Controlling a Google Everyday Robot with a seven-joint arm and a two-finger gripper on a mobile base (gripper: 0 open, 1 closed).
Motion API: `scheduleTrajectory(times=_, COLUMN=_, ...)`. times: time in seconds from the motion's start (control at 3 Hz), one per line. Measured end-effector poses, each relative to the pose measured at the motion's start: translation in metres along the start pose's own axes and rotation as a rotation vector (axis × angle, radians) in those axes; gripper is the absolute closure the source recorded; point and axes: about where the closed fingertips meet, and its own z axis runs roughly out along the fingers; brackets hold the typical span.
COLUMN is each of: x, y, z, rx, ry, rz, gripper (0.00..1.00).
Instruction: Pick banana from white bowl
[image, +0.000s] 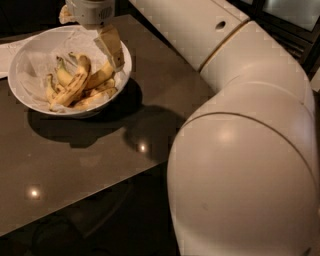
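Note:
The white bowl (30, 102) stands at the table's far left, with a crinkled whitish lining. Several bananas lie in it. The long, slim, speckled banana (75, 85) curves from the bowl's middle down to its front left. My gripper (92, 37) hangs over the right half of the bowl, above the bananas. It is open and empty. One tan finger (111, 46) points down by the right rim, just above a plumper banana (101, 75). The other finger shows only partly at the top left.
My large white arm (240, 150) fills the right side and crosses the table's far right corner. The dark table (90, 165) has its front edge running across the lower left. A white sheet (6, 55) lies left of the bowl.

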Motion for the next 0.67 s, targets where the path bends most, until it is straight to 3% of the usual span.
scheduleTrajectory(times=0.67, x=-0.017, y=-0.025, z=0.009, rx=-0.001, ry=-0.055, rz=-0.098, gripper=0.00)
